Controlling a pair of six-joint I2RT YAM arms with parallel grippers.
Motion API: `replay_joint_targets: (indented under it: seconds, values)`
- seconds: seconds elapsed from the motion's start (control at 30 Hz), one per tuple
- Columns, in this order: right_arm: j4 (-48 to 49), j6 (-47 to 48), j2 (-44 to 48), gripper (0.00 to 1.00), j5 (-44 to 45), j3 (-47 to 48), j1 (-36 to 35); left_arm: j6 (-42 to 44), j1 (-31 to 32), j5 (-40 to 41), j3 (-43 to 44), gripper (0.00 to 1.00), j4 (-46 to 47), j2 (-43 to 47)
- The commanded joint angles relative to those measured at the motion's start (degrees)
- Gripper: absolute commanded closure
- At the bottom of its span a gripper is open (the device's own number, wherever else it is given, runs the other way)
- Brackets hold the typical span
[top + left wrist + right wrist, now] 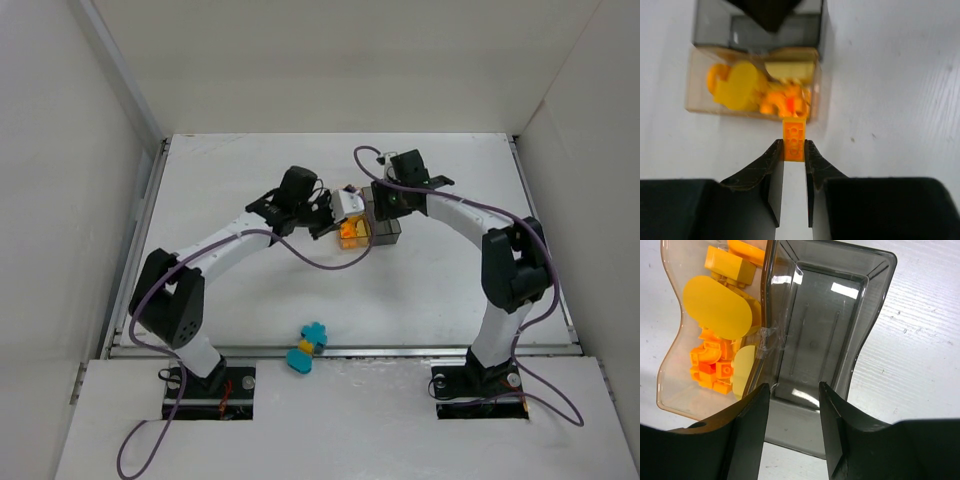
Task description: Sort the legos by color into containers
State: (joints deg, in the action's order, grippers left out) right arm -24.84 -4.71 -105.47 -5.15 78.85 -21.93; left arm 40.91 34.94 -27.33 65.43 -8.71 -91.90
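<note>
My left gripper [793,150] is clamped on a small studded orange brick [794,137], held just at the near wall of the amber bin [700,102], which holds yellow and orange pieces. The grey bin [715,25] adjoins it; my right gripper [794,390] straddles its end, jaws half apart, grip uncertain. Teal pieces [308,348] lie at the table's [230,290] near edge, well apart from the bins.
</note>
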Motion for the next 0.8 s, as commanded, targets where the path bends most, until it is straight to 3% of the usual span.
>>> replay_joint_targets:
  seconds: [0.0, 0.2, 0.37, 0.4, 0.5, 0.57, 0.77]
  values:
    - [3.6, 0.1, 3.3, 0.51, -1.0, 0.0, 0.4, -2.9, 0.3, -3.7, 7.2, 1.00, 7.2, -2.6]
    - [3.6, -0.4, 4.5, 0.51, -1.0, -0.5, 1.0, -1.5, 0.8, 0.3, 17.3, 0.96, 3.1, -14.2]
    - [3.0, -0.9, 5.1, 0.51, -1.0, -0.5, 1.5, -1.0, 0.8, 1.1, 17.2, 0.68, 3.1, -15.4]
    - [3.0, -0.9, 5.1, 0.51, -1.0, -0.5, 1.5, -1.0, 0.8, 1.1, 17.2, 0.53, 3.1, -15.4]
    - [2.5, -0.9, 5.6, 0.51, -0.5, -0.5, 1.5, -1.5, 1.4, 1.1, 16.0, 0.32, 4.7, -14.8]
    - [2.5, -0.9, 5.6, 0.51, -0.5, -0.5, 1.5, -2.9, 1.4, 1.1, 15.4, 0.25, 5.9, -14.1]
    - [-0.6, -0.3, 10.2, 0.48, 2.5, -0.5, 0.5, -9.9, 1.4, 5.1, 14.9, 0.19, 8.0, -10.2]
